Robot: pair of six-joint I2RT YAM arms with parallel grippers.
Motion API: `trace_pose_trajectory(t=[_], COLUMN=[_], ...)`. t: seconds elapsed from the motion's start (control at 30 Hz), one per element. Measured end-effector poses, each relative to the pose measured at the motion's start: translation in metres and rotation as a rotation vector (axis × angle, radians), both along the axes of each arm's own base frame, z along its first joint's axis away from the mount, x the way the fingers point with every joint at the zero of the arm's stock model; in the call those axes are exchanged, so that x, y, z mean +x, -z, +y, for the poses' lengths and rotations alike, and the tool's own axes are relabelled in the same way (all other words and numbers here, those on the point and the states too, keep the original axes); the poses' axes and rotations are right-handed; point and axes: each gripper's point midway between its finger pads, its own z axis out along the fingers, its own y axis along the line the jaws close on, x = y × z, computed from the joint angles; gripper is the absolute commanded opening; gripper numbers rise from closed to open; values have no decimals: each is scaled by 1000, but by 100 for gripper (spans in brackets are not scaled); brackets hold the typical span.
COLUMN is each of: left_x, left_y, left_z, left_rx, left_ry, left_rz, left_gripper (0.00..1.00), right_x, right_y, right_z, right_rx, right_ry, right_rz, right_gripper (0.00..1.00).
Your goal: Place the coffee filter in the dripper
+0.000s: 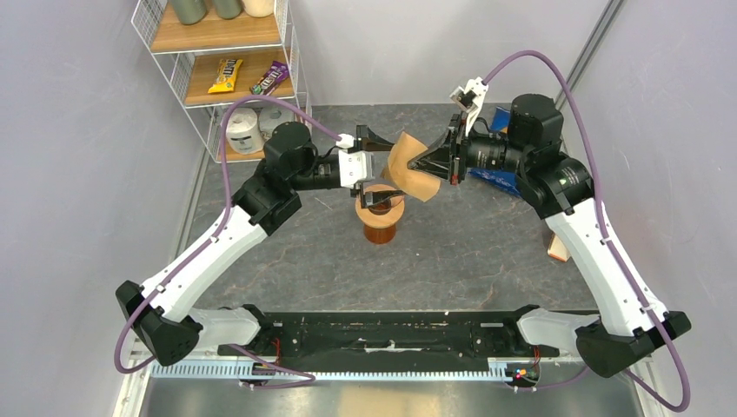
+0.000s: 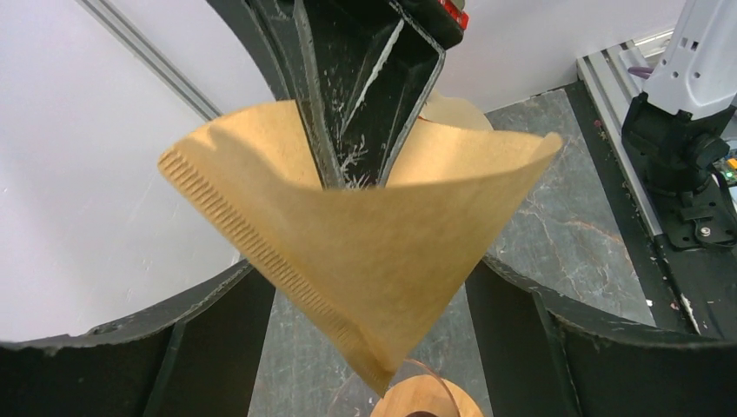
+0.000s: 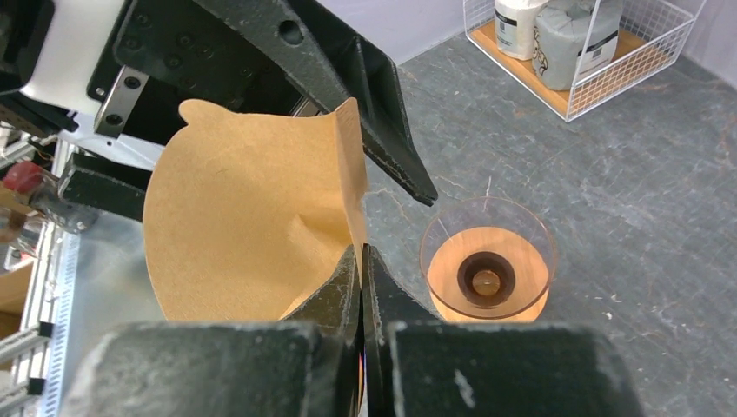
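The right claw (image 3: pixel 361 254) is pinched tight on the rim of the coffee filter (image 3: pixel 243 226), holding it in the air above the dripper (image 3: pixel 487 269). The left claw (image 1: pixel 376 169) stands wide apart around the filter, gripping nothing.

— What colour is the coffee filter (image 2: pixel 374 252)?
— Light brown and plain, with a fine ribbed seam down one edge.
— And the dripper (image 3: pixel 487 269)?
— Orange-brown, with a clear cone and a dark centre hole.
— The table (image 1: pixel 487 261)?
— Dark grey, veined like marble.
— At eleven o'clock in the top view?
— A white wire shelf (image 1: pixel 213 78) with wooden boards, holding a yellow packet (image 1: pixel 225 75) and a purple packet (image 1: pixel 270 78).
— The cables (image 1: pixel 539 59)?
— Purple.
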Motion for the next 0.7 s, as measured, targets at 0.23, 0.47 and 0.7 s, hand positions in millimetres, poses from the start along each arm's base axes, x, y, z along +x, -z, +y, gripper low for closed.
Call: trace_pose_trajectory(t=[0.23, 0.47, 0.7], left_x=[-1, -1, -3], left_y=[-3, -5, -9], left_z=[-5, -5, -3], left_rx=[-5, -10, -17], left_ry=[2, 2, 5], left_rz=[-2, -4, -12], left_gripper=[66, 54, 33], right_x=[4, 2, 0], right_y=[2, 4, 0], right_z=[2, -1, -3], right_rx=[32, 37, 36], right_ry=[30, 47, 50], right_rz=[63, 66, 36], right_gripper=[0, 0, 6])
